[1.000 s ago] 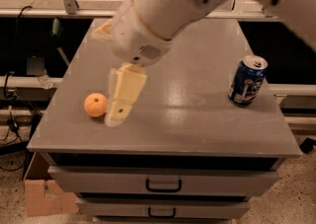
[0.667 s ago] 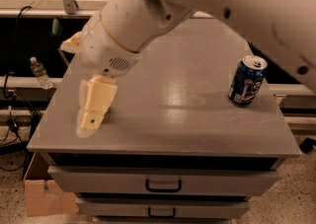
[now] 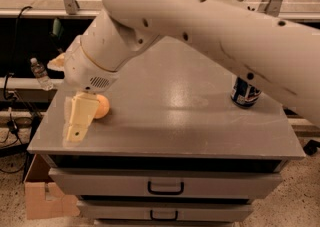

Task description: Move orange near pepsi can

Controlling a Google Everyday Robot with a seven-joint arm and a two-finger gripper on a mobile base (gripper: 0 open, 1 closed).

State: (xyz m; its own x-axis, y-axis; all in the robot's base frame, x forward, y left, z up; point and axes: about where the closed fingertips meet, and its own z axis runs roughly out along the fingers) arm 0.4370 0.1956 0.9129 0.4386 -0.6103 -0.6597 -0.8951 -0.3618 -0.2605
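The orange rests on the grey cabinet top near its front left corner. My gripper hangs over that corner, open, with nothing in it. Its near cream finger hangs higher than the orange and hides part of its left side. The far finger pokes out at the table's left edge. The pepsi can stands upright at the right side of the top. My arm covers its upper part. The can is far from the orange.
My bulky white arm spans the view from upper right to the gripper. A clear water bottle stands on a ledge left of the cabinet. A cardboard box sits on the floor at lower left. Drawers are below the top.
The arm has swung left and down toward the front left corner. The orange, hidden by the finger 0.7 s ago, now shows at the near finger's right side; it has not moved.
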